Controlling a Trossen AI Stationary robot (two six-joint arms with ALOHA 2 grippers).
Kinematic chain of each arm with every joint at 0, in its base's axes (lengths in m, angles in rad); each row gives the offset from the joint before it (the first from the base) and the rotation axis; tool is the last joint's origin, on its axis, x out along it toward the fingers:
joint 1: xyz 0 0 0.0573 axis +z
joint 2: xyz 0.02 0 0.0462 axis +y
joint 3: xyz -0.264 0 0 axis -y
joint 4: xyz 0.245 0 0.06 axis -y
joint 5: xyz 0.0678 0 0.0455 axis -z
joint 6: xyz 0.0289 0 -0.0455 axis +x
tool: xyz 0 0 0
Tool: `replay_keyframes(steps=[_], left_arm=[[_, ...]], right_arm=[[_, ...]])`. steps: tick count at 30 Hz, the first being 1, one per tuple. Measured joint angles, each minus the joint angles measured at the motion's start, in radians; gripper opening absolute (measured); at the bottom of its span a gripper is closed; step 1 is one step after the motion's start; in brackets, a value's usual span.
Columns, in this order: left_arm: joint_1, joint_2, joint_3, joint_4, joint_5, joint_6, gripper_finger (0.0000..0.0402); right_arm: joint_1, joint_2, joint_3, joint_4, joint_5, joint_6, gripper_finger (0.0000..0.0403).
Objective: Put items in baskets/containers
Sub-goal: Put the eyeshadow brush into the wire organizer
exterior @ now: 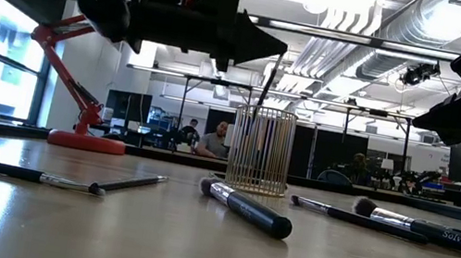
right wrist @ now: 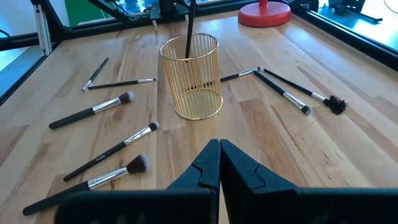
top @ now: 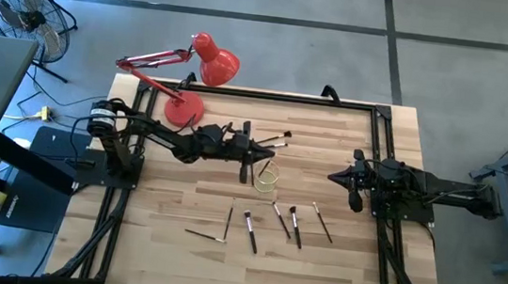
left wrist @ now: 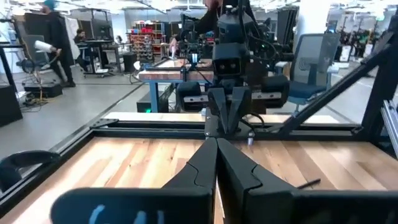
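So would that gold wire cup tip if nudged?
Probably light: the wire cup is thin open bars. It stands taller than wide, so a high nudge might tip it. On the smooth table it may slide instead.

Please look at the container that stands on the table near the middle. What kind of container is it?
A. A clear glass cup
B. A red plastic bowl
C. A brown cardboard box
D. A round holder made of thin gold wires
D: the right wrist view shows the holder as an upright round cage of thin gold wires, open at the top, with one dark brush standing in it; the low view shows the same wires.
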Motion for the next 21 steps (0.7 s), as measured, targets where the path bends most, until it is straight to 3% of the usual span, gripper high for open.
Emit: replay_keyframes(steps=[12,21], left_arm=[[0.0,0.0,0.0,-0.021,0.003,0.007,0.0092],[-0.029,-0.066,0.001,-0.08,-0.063,0.007,0.0104]], right_arm=[[0.0,0.0,0.0,0.0,0.0,0.0,0.0],[0.0,0.0,0.0,0.0,0.0,0.0,0.0001]])
